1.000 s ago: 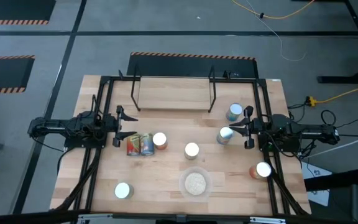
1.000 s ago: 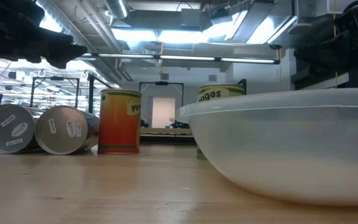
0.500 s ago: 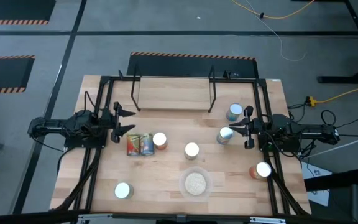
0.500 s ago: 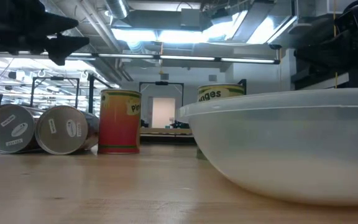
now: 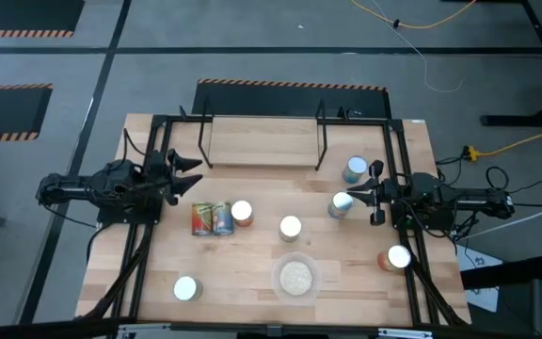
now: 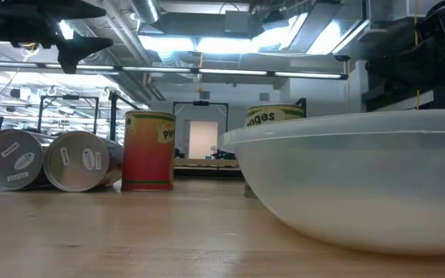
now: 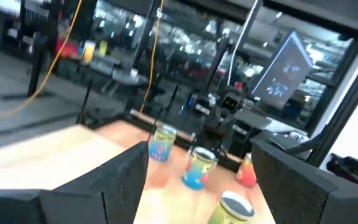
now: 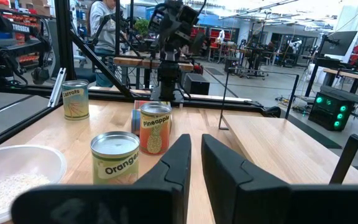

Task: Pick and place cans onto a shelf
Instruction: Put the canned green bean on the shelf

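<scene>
The wooden table (image 5: 158, 273) carries eight cans from above; the low view shows two (image 6: 10, 160) lying on their sides, ends toward the camera, just ahead of the left gripper (image 5: 188, 175), whose jaws are spread and empty. The right gripper (image 5: 358, 197), nearly pressed together, sits beside an upright blue can (image 5: 341, 204). The shelf (image 5: 262, 146) is empty.

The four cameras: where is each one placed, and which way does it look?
High: above, straight down on table, both arms, shelf.
Low: at tabletop height, behind the bowl; left claw overhead.
Left wrist: past its open fingers toward the right arm.
Right wrist: past its shut fingers toward the left arm.
Low and right wrist share the pineapple can.
</scene>
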### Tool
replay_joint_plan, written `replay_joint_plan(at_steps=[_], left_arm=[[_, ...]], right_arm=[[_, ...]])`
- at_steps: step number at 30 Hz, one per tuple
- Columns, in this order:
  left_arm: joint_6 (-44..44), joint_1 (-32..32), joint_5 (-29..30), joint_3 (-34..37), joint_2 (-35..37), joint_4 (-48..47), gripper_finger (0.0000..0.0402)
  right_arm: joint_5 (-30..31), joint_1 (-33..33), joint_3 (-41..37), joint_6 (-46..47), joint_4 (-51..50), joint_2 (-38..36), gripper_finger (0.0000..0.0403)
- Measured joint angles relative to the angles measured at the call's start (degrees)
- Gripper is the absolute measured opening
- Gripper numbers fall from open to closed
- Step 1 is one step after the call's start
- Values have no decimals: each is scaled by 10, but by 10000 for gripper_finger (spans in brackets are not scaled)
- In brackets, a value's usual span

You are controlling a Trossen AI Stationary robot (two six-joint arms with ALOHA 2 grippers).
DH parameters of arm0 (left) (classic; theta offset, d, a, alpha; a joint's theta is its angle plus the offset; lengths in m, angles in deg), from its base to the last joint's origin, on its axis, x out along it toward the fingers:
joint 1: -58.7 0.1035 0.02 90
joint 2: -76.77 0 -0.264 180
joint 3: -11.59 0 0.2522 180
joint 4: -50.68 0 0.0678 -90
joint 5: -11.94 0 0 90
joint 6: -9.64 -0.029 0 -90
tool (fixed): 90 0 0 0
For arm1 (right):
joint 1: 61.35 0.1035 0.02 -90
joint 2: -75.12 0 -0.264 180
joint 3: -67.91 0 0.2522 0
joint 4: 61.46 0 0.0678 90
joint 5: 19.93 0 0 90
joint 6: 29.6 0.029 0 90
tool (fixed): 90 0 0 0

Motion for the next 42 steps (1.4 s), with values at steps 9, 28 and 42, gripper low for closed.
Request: replay_joint_plan(at_steps=[9, 28, 42], left_arm=[[123, 0, 5, -102, -85, -141, 278], [528, 0, -147, -212, -254, -501, 278], [590, 0, -158, -212, -327, -603, 278]], right_arm=[[0, 0, 0, 0, 0, 0, 45], [0, 0, 0, 0, 0, 0, 45], [0, 0, 0, 0, 0, 0, 45]])
